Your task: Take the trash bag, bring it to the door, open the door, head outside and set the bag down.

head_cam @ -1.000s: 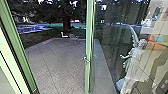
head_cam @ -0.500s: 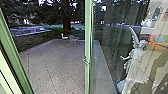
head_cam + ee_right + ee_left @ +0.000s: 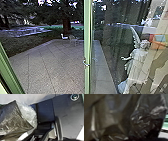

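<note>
One dark trash bag [image 3: 144, 120] close to both wrist cameras; paved yard [image 3: 50, 67] ahead.
Inspection finds the bag creased and glossy, with clear crumpled plastic [image 3: 28, 112] against it in the right wrist view. Grip state: cannot be determined for the left gripper or the right gripper; whether either has hold of the bag cannot be told. A green upright [image 3: 87, 30] bearing a metal handle [image 3: 86, 63] stands at 12 o'clock, a glass pane [image 3: 110, 55] at 1 o'clock. A second green frame member [image 3: 10, 72], tilted, lies at 10 o'clock. Beyond the paving, a tree trunk [image 3: 66, 25] and pale seats [image 3: 73, 39] lie between 11 and 12 o'clock.
</note>
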